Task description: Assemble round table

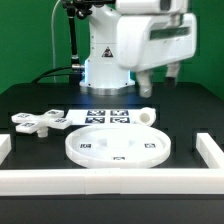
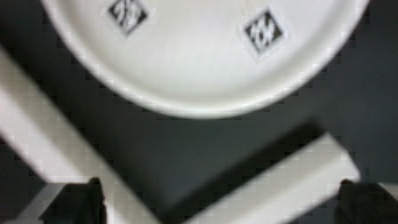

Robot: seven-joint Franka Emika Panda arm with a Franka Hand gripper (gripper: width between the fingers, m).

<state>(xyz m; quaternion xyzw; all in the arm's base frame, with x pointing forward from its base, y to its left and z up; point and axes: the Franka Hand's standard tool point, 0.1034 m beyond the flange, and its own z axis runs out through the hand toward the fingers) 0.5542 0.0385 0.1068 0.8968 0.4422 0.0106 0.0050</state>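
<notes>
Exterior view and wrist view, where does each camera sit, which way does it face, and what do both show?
Exterior view: off the arm, looking over the long white border wall at the white arm's base across the black table; the open gripper hangs over it.
Wrist view: on the wrist, looking down between the dark fingertips at the table.
Shared: the large white round rimmed plastic disc and the gripper.

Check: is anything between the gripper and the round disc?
Nothing visible. The gripper hangs open above the table. The disc lies flat with nothing on it. The short leg lies beside the disc's rim, not on it, and the wrist view shows nothing on the disc either.
</notes>
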